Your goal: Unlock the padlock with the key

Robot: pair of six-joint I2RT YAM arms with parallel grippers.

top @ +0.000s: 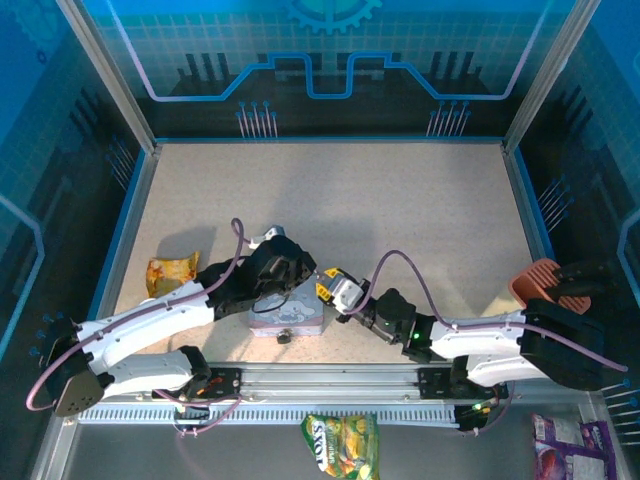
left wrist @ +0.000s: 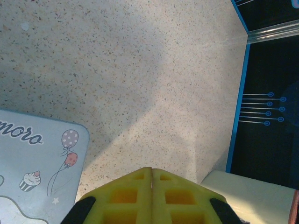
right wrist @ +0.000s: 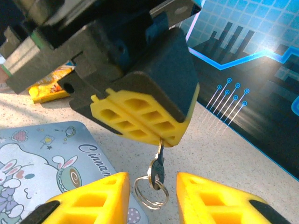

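Where legible, "Cinna" and "moro" on tin (right wrist: 46, 154) near key (right wrist: 160, 163).

The key (right wrist: 159, 163) is small, thin and grey. It hangs straight down, with its top pinched tight in the left gripper (right wrist: 140, 122). A wire ring (right wrist: 137, 190) dangles from its bottom end. The padlock (top: 284, 338) is a tiny dark lump right at the near side of the lilac tin (top: 290, 316).
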